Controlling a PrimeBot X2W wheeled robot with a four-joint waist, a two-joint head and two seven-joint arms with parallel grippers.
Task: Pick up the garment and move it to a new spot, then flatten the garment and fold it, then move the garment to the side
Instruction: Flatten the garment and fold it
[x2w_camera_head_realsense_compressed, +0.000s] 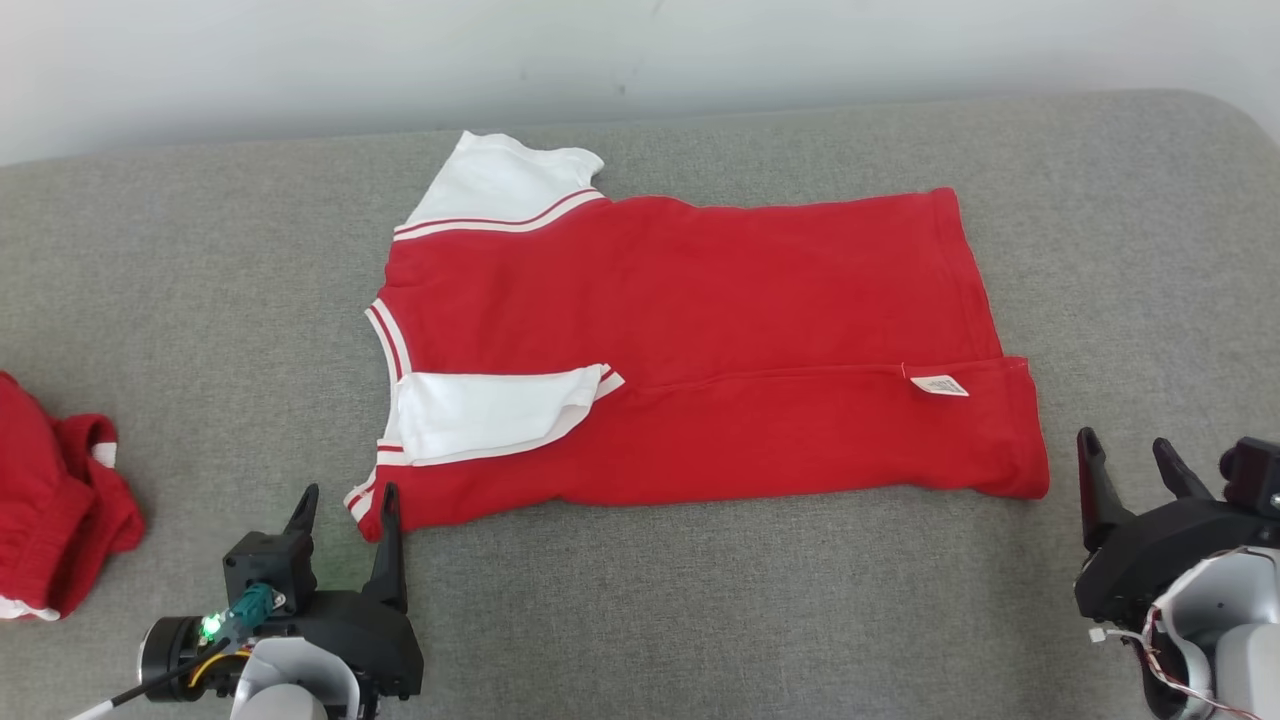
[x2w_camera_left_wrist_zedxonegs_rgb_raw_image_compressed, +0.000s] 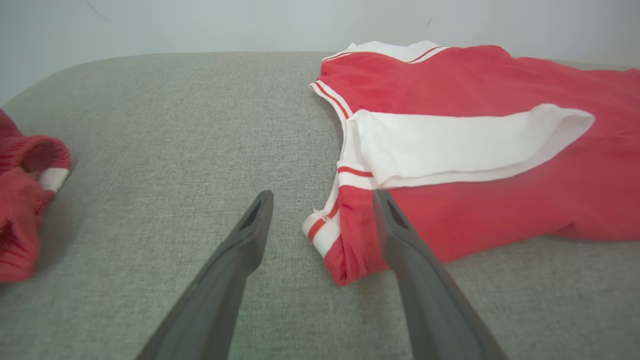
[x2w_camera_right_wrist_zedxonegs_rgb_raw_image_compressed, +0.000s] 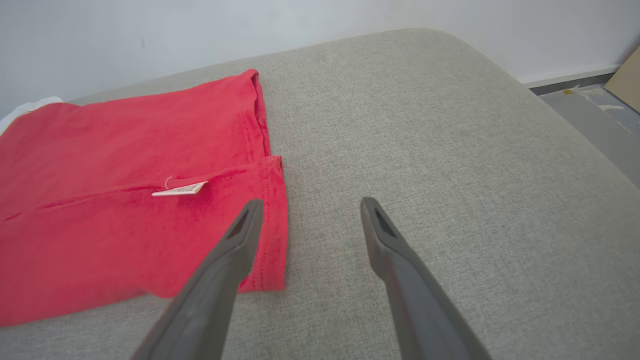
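A big grey cushion (x2w_camera_head_realsense_compressed: 700, 620) with a soft woven top carries everything. A red garment (x2w_camera_head_realsense_compressed: 750, 300) with white sleeves (x2w_camera_head_realsense_compressed: 490, 410) lies flat in the middle of it. Its near side is folded over, and a small white tag (x2w_camera_head_realsense_compressed: 940, 385) shows. Well apart, at the left, lies a bunched-up red cloth (x2w_camera_head_realsense_compressed: 50, 500) with white bands.

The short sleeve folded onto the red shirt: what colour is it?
The folded short sleeve is plain white; the left wrist view shows it best.

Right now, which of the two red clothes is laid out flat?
The big red shirt in the middle: it lies smooth and flat, with its near side folded over. The other red garment, at the left edge, is bunched in a heap.
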